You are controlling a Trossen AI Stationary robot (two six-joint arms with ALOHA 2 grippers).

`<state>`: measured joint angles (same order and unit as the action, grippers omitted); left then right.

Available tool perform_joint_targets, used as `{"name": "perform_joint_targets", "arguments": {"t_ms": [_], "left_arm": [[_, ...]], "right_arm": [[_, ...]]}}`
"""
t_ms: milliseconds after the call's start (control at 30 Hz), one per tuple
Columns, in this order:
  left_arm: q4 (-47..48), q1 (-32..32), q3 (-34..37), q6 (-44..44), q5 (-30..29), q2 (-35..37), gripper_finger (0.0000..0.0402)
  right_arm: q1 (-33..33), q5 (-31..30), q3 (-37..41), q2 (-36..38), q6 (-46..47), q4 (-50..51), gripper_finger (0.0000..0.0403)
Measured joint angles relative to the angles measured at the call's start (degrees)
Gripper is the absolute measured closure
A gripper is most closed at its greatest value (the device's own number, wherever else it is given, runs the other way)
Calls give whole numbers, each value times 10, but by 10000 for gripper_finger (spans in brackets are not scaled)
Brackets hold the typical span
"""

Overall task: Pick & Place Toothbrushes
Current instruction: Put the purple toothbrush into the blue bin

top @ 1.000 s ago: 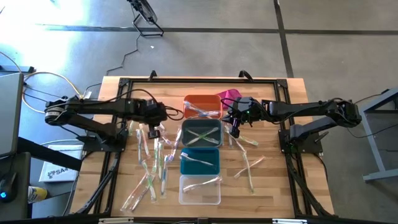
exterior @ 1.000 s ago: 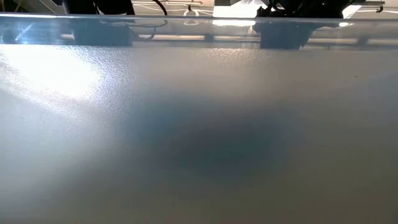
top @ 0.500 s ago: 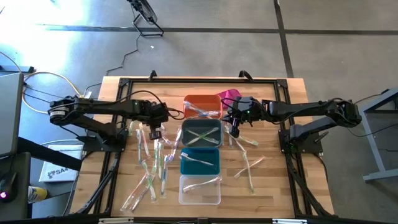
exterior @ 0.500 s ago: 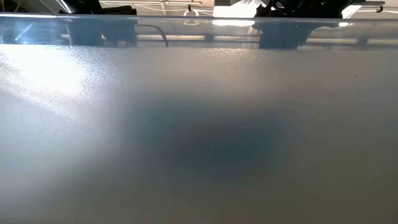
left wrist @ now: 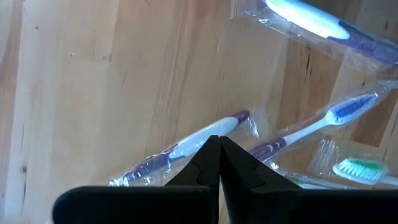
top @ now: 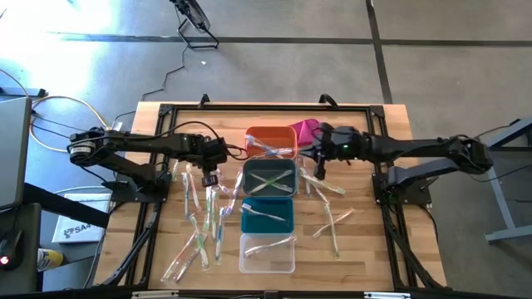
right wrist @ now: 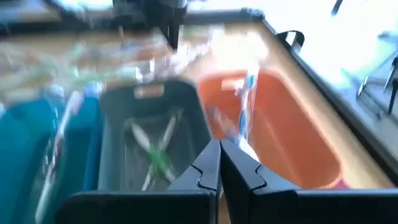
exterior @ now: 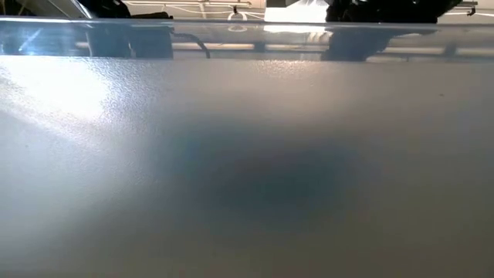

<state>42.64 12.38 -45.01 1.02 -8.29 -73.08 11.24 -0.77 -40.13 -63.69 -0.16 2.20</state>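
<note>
Since the earlier frame the right gripper (top: 319, 169) has risen and turned slightly, staying just right of the grey and orange bins (top: 268, 139). From above, the left gripper (top: 208, 177) hovers left of the grey bin over scattered toothbrushes (top: 204, 224) on the worktop (top: 366, 241). The low view is blurred. The left wrist shows fingers (left wrist: 208, 158) clenched and empty above a wrapped toothbrush (left wrist: 186, 146). The right wrist shows fingers (right wrist: 211, 163) pressed together, the grey bin holding green brushes (right wrist: 155, 149).
</note>
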Motion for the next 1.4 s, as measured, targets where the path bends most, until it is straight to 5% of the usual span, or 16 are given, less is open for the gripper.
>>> {"name": "perform_joint_targets", "arguments": {"t_ms": [233, 633, 1000, 1400], "left_arm": [[-1, 0, 0, 1, 0, 0, 401], [-23, 0, 0, 2, 0, 0, 401], [-9, 0, -1, -42, 80, -4, 401], [3, 0, -1, -104, 19, -98, 401]], "right_arm": [[28, 9, 145, 145, 19, -148, 398], [32, 3, 260, 409, 20, -159, 398], [31, 8, 300, 443, 23, -162, 398], [31, 8, 305, 443, 48, -193, 398]]}}
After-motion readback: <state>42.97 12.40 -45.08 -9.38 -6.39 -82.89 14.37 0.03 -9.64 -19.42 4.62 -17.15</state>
